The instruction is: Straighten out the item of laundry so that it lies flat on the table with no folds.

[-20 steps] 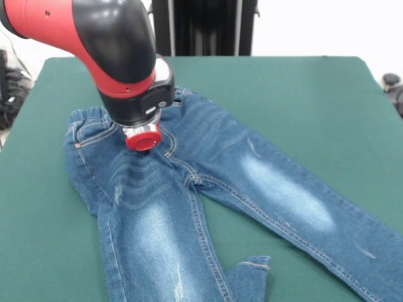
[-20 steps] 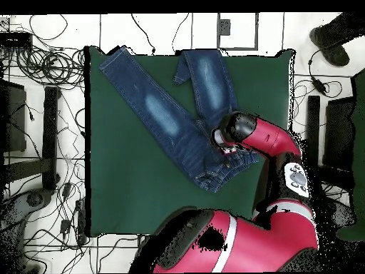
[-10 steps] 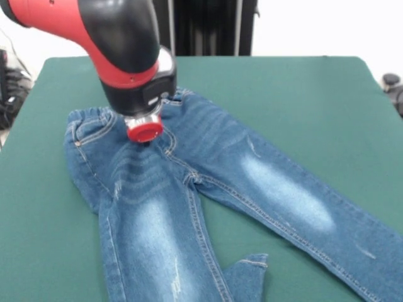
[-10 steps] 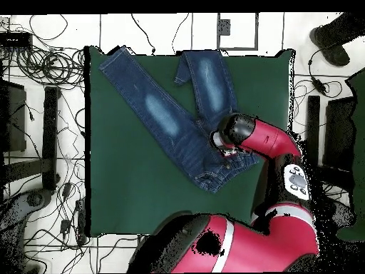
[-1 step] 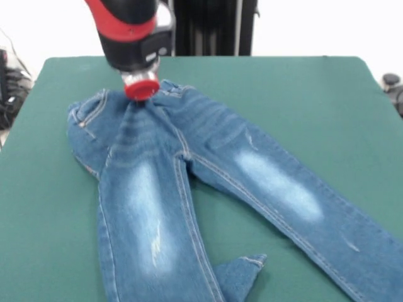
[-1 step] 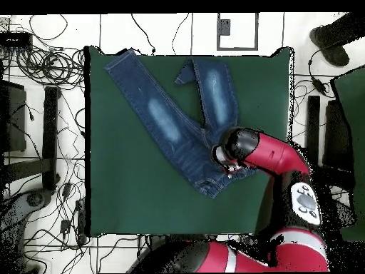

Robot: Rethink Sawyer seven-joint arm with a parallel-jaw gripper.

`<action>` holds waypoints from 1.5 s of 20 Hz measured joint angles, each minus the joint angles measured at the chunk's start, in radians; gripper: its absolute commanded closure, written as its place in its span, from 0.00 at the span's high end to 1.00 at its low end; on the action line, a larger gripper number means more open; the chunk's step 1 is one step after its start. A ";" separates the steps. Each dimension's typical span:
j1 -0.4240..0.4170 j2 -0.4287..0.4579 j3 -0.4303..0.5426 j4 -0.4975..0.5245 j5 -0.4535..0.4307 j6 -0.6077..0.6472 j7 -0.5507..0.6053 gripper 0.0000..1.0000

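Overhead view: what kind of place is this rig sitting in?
Probably a robotics lab or test cell rather than a home. The green table stands on a pale floor with loose cables strewn about, dark equipment stands flank it, and the only laundry is one pair of jeans.

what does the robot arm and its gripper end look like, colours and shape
The arm has thick rounded links in glossy red with black joint sections. In the overhead view, one link carries a light grey oval panel with dark buttons. In the front view, the wrist ends in a black housing with a silvery collar above a small round red cap, the gripper. No fingers can be made out, and no loose cables show.
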 measured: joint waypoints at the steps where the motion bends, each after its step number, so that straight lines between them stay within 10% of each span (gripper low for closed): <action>1: 0.000 -0.010 -0.004 0.013 -0.003 0.000 0.000 0.00; 30: -0.042 -0.069 -0.013 0.247 -0.026 -0.074 0.000 0.00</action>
